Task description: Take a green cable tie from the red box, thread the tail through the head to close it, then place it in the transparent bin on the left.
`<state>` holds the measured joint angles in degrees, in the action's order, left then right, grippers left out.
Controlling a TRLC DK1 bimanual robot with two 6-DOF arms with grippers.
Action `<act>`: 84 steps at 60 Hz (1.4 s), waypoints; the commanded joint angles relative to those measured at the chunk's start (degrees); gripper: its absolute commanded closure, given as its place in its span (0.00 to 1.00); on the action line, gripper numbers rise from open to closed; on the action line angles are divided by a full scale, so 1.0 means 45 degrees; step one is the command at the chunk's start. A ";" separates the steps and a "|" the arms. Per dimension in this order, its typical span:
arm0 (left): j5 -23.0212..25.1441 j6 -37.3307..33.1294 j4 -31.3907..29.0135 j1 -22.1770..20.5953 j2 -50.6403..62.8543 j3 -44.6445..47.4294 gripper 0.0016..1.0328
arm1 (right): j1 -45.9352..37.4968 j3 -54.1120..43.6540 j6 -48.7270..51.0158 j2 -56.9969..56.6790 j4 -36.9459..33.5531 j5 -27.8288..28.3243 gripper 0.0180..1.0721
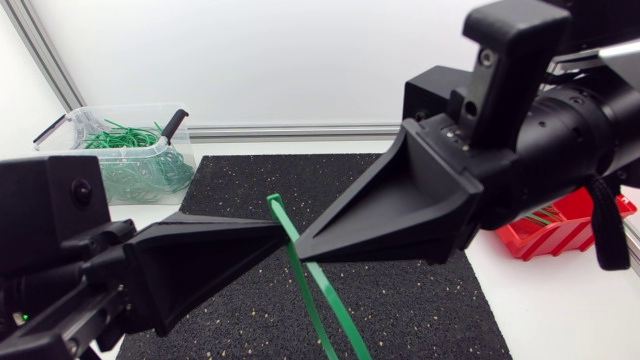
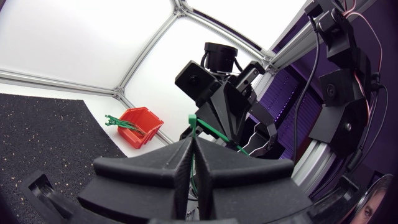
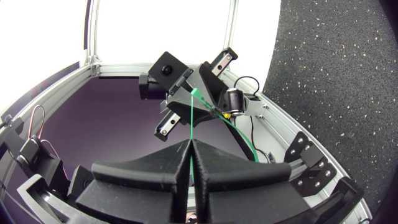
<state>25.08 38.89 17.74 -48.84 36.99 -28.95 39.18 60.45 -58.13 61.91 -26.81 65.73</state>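
Black speckled mat (image 1: 400,290) on white table (image 1: 550,310) beneath; matte black left hand (image 1: 281,233) and right hand (image 1: 301,243) raised above it, tip to tip, both pinched shut on thin green plastic cable tie (image 1: 312,282). Hold one end firm, align tail squarely with head, avoid twisting.

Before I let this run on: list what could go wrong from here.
1. The left tool and right tool pinch the green cable tie with tips nearly touching; further threading could make them collide.
2. The tie's loop hangs above the black mat; a slipping grip would likely drop it there, far from the transparent bin.
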 commanded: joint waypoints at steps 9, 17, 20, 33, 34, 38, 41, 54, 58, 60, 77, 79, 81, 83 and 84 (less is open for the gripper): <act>-0.0085 -0.0225 0.0023 -0.0162 -0.0193 0.0066 0.96 | -0.0132 0.0025 -0.0364 0.0149 0.0098 0.0080 0.94; -0.0222 -0.0264 0.0023 -0.0123 -0.0115 0.0027 0.96 | -0.0015 -0.0073 -0.0364 -0.0008 0.0098 0.0080 0.95; -0.0222 -0.0284 0.0062 -0.0026 -0.0057 -0.0012 0.96 | 0.0005 -0.0112 -0.0364 -0.0027 0.0098 0.0080 0.94; -0.0222 -0.0284 0.0062 0.0091 -0.0018 -0.0110 0.96 | 0.0005 -0.0210 -0.0364 -0.0066 0.0078 0.0060 0.95; -0.0222 -0.0284 0.0043 0.0091 -0.0018 -0.0110 0.96 | 0.0005 -0.0210 -0.0364 -0.0066 0.0078 0.0041 0.94; -0.0222 -0.0284 0.0023 0.0033 -0.0018 -0.0110 0.96 | -0.0034 -0.0190 -0.0364 -0.0008 0.0098 0.0021 0.94; -0.0241 -0.0284 -0.0016 -0.0084 -0.0037 -0.0110 0.96 | -0.0074 -0.0190 -0.0364 0.0070 0.0117 0.0021 0.94; -0.0300 -0.0401 -0.0055 -0.0358 -0.0037 -0.0149 0.96 | -0.0093 -0.0171 -0.0344 0.0188 0.0215 0.0041 0.95; -0.0495 -0.0733 -0.0094 -0.0592 -0.0037 -0.0149 0.96 | -0.0093 -0.0151 -0.0344 0.0285 0.0235 0.0041 0.94; -0.0730 -0.0948 -0.0113 -0.0807 -0.0037 -0.0129 0.96 | -0.0113 -0.0132 -0.0344 0.0324 0.0235 0.0021 0.94; -0.2566 -0.2842 -0.0211 -0.2311 -0.0037 -0.0032 0.96 | -0.0210 -0.0034 -0.0344 0.0461 0.0235 0.0002 0.94; -0.2839 -0.3292 -0.0211 -0.2467 -0.0057 -0.0071 0.96 | -0.0191 0.0025 -0.0344 0.0520 0.0196 -0.0018 0.94; -0.2995 -0.3663 -0.0211 -0.2506 -0.0037 -0.0149 0.96 | -0.0191 0.0064 -0.0364 0.0598 0.0078 -0.0037 0.94; -0.3093 -0.4014 -0.0231 -0.2545 -0.0037 -0.0207 0.96 | -0.0191 0.0122 -0.0344 0.0656 -0.0019 -0.0037 0.94; -0.3171 -0.4210 -0.0231 -0.2565 -0.0037 -0.0246 0.96 | -0.0191 0.0142 -0.0364 0.0676 -0.0039 -0.0037 0.94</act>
<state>11.40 25.32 16.12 -59.09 36.80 -28.97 38.85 60.45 -58.13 63.07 -26.44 66.19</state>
